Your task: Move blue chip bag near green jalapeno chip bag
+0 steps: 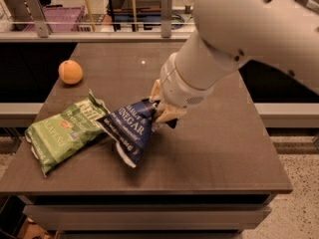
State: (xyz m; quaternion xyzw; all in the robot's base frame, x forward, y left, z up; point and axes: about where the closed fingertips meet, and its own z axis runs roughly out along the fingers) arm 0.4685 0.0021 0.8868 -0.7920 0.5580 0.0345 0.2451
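Note:
The blue chip bag (128, 131) is crumpled dark navy foil with white "VINEGAR" lettering. My gripper (162, 112) is shut on its upper right corner and holds it tilted, low over the table. Its left edge reaches the right edge of the green jalapeno chip bag (64, 131). The green bag lies flat at the table's front left, with white lettering and a small red mark. My large white arm (234, 44) comes in from the upper right.
A round orange fruit (70, 71) sits at the back left of the brown table (214, 148). A railing and shelves with purple and blue items stand behind the table. The table's front edge is close below the bags.

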